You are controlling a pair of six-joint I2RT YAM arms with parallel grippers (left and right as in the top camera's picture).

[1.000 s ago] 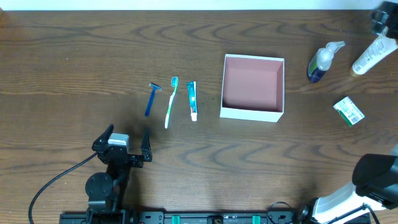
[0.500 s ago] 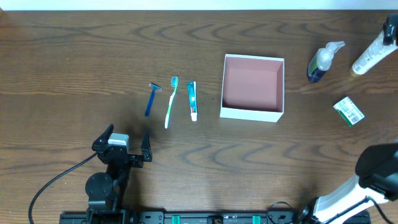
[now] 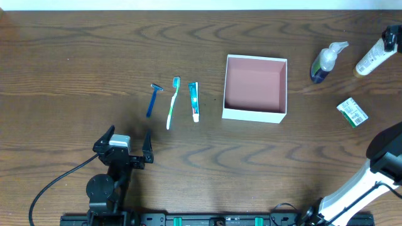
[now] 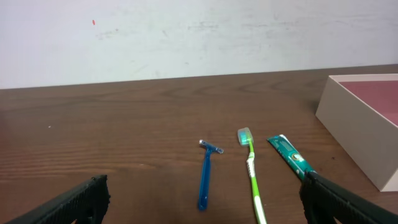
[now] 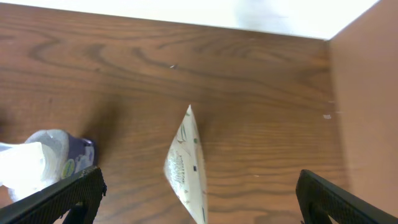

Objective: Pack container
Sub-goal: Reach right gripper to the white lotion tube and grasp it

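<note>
Table: dark wood grain (image 3: 75,50), with a plain white wall (image 4: 186,31) behind its far edge.
Container: white box with a pink inside (image 3: 255,88), a little right of the table's middle, upright and open-topped.
Done: nothing, as far as can be seen; the pink floor of the container is bare.
Left to pack, left group: a blue razor (image 3: 152,99), a green and white toothbrush (image 3: 171,102) and a teal toothpaste tube (image 3: 194,100), lying side by side just left of the container and touching neither it nor each other.
Left to pack, right group: a pump bottle (image 3: 323,63), a white tube (image 3: 375,56) and a small green and white packet (image 3: 352,112), spread out right of the container.
Progress: at the very start, I judge; all six items lie on the table.
Left gripper: near edge, left side (image 3: 127,141), fingers spread wide, holding nothing, well short of the razor.
Right gripper: far right corner (image 3: 392,34), above the white tube; its wrist view shows the fingers wide apart and gripping nothing.
Likely first item: the white tube, judging by the right gripper's place.
Writing: none legible; the toothpaste, packet and white tube carry print too small or blurred to read, and no brand can be made out.
</note>
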